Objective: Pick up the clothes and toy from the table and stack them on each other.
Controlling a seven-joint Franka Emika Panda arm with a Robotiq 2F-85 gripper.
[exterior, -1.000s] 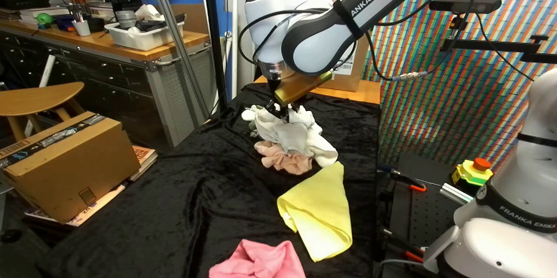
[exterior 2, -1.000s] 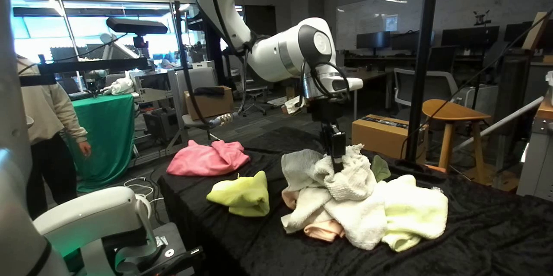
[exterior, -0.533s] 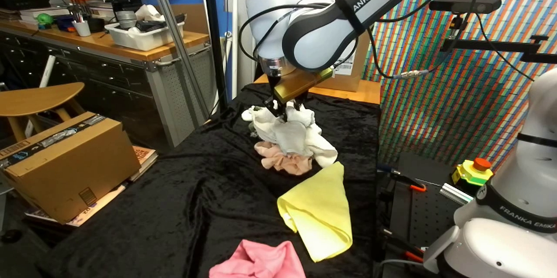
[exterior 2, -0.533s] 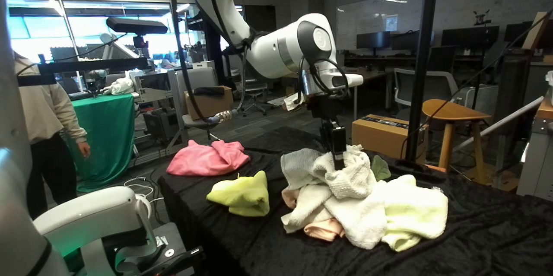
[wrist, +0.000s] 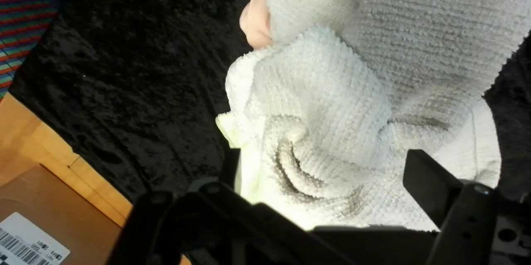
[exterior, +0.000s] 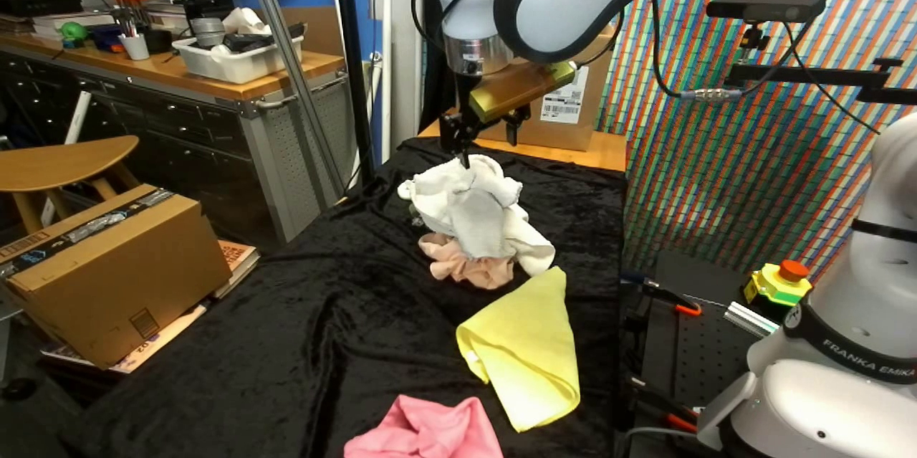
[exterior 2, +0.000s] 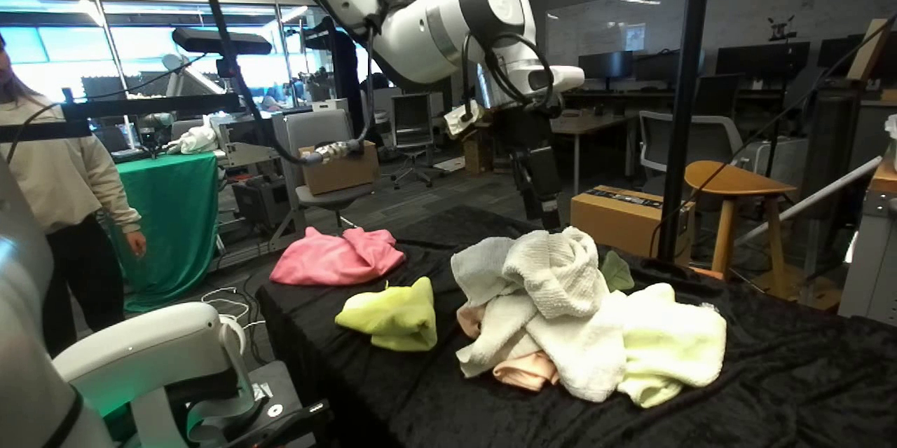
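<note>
My gripper (wrist: 323,163) stands open above the pile, its fingers (wrist: 429,186) wide apart with nothing held between them. Under it a white-grey ribbed cloth (exterior 2: 557,273) lies crumpled on top of the heap. Beneath that cloth show a peach cloth (exterior: 469,264) and, at one side, a pale yellow-white cloth (exterior 2: 676,336). A dark green piece (exterior 2: 617,271) pokes out behind the heap; whether it is the toy I cannot tell. Apart from the pile lie a yellow cloth (exterior: 526,350) and a pink cloth (exterior: 430,433), both also visible in the other angle on the table.
Black velvet covers the table (exterior: 286,343). Behind the pile, at the table's end, stands a cardboard box (exterior: 566,110) on a wooden surface. A metal post (exterior: 294,71) rises beside the table. Another robot arm part (exterior: 845,343) and an emergency stop button (exterior: 781,282) are at the side.
The gripper has let go of the white-grey cloth, opened and risen off the pile. The cloth's top has settled into a rounded fold. The yellow and pink cloths have not moved.
</note>
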